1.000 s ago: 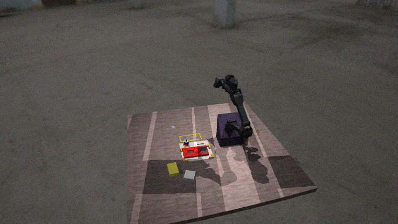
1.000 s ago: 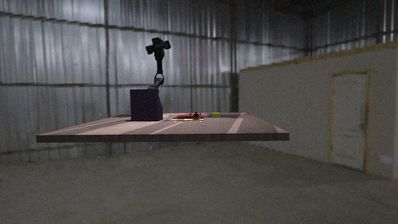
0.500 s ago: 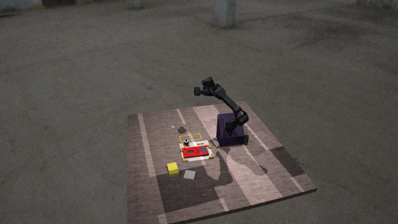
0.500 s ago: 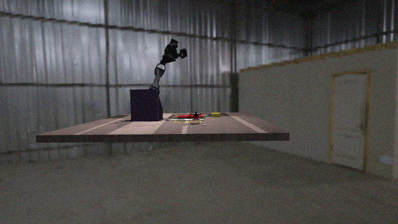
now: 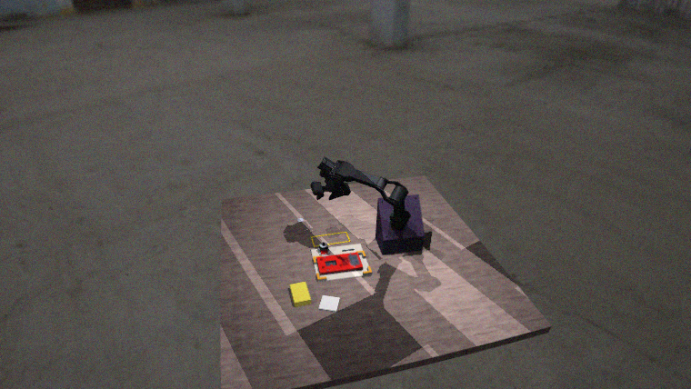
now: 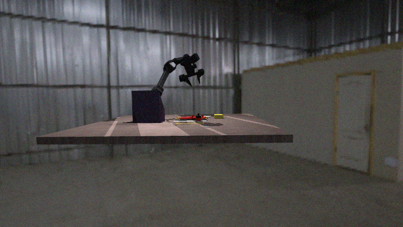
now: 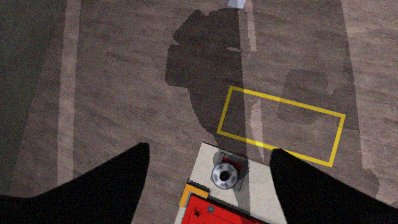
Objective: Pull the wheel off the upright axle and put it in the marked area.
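Note:
The wheel (image 5: 323, 246) (image 6: 198, 116) (image 7: 216, 177) is small, dark-sided with a grey spoked face, and sits over a small red block at one end of a cream board (image 5: 356, 248) (image 7: 260, 187). A dark round centre shows in its face; the axle is otherwise hidden. The marked area is a yellow outline (image 5: 329, 234) (image 7: 287, 101) on the table beside the board, with nothing inside it. My gripper (image 5: 325, 197) (image 6: 195, 85) (image 7: 210, 154) is open and empty, pointing down high above the table. In the wrist view the wheel appears between and below the fingertips.
A red plate (image 5: 344, 267) (image 7: 225, 214) lies on the board beside the wheel, with orange corner pieces. A yellow block (image 5: 300, 293) (image 6: 218, 116) and a white square (image 5: 329, 303) lie beyond it. A small pale piece (image 5: 300, 219) (image 7: 237, 3) lies past the outline. The arm stands on a purple box (image 5: 401, 244) (image 6: 146, 107).

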### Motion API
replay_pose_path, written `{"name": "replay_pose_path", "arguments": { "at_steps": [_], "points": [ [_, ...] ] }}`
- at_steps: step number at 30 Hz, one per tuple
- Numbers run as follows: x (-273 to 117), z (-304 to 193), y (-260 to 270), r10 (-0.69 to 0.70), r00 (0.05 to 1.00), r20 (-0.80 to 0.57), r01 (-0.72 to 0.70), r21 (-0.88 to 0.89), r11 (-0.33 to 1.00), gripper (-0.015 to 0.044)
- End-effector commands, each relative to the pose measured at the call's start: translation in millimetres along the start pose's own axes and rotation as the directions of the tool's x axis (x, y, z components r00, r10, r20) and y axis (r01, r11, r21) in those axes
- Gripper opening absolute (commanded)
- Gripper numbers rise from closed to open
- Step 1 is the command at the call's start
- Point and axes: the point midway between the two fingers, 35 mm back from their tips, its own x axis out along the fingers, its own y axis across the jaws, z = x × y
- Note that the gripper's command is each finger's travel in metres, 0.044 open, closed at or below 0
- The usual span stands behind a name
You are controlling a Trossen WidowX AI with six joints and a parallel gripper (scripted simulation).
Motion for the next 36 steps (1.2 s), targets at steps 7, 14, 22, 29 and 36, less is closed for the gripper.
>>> {"name": "replay_pose_path", "arguments": {
  "at_steps": [7,14,22,29,36],
  "points": [
    [97,-77,-6,-0.204,0.918,-0.339,0.245,0.081,0.966,0.0300],
    [125,-106,-16,-0.279,0.858,-0.431,0.350,0.094,0.932,0.0300],
    [128,-106,-8,-0.278,0.859,-0.431,0.349,0.094,0.932,0.0300],
    [149,-115,-13,-0.278,0.859,-0.429,0.349,0.095,0.932,0.0300],
    [189,-136,-28,-0.277,0.858,-0.433,0.349,0.094,0.932,0.0300]
  ]
}}
